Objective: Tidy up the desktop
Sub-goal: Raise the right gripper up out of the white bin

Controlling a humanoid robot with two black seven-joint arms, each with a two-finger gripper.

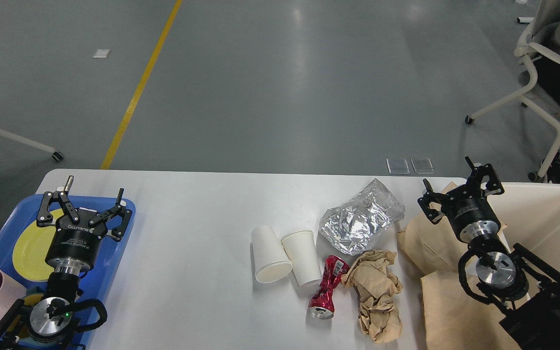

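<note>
Both arms are black with polished silver wrist discs and looped black cables. Each two-fingered black end effector, left [86,210] and right [456,187], carries small white lettering.

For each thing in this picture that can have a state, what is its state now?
Left paper cup: lying on its side.
Right paper cup: lying on its side.
Red can: crushed, lying down.
Foil bag: crumpled.
Brown paper: crumpled into a wad.
Yellow plate: flat in the blue tray.
Left gripper: open, empty.
Right gripper: open, empty.
</note>
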